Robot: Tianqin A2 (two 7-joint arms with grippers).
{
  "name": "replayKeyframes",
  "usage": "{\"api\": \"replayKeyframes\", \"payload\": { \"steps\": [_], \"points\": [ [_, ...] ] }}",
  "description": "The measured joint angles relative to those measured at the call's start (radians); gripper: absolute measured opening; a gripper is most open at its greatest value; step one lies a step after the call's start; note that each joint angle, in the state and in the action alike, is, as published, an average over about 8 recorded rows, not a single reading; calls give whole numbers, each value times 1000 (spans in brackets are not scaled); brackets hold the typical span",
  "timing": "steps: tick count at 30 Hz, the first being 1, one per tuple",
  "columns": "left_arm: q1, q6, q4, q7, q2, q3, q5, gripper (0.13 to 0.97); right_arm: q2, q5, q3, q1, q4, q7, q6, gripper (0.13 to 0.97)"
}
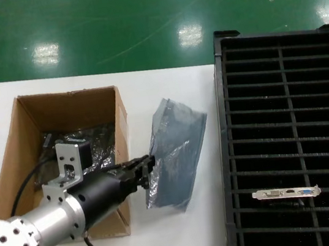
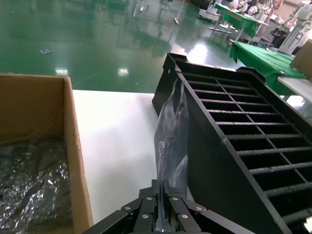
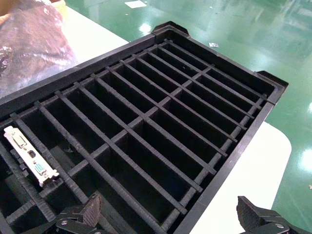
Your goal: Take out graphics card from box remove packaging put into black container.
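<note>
White table (image 1: 199,229) (glossy green floor (image 1: 136,16))

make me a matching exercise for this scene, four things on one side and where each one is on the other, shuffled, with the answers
Things:
1. graphics card
2. packaging
3. box
4. right gripper

Places or states:
A. open, above the black container's edge
B. pinched in the left gripper, hanging between box and tray
C. standing in a slot of the black container
D. on the white table, bagged cards inside

Pairs: 1-C, 2-B, 3-D, 4-A
</note>
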Motion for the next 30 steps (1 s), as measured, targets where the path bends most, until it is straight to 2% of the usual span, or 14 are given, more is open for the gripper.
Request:
{"api": "replayKeyframes", "payload": {
  "steps": [6,12,15,18,21,24,26,28,30],
  "points": [
    [-22,-28,7,-33,-25,20,-37,192,0,0,0,0,0,0,0,966],
    [-18,-76,-61,-17,-71,16,-108,272,0,0,0,0,0,0,0,966],
    [-1,-141,-134,51,-110,-1,-151,285,0,0,0,0,0,0,0,966],
    [31,-251,-222,171,-155,-30,-164,306,0,0,0,0,0,0,0,966],
    [78,-398,-294,323,-199,-65,-101,371,0,0,0,0,0,0,0,966],
    [125,-553,-320,485,-223,-96,20,435,0,0,0,0,0,0,0,966],
    [148,-635,-314,579,-229,-110,94,456,0,0,0,0,0,0,0,966],
    [162,-685,-304,637,-228,-118,132,511,-3,2,0,-2,0,-4,4,966],
    [169,-708,-296,666,-225,-120,139,565,-9,7,1,-5,0,-10,11,966]
  ]
}}
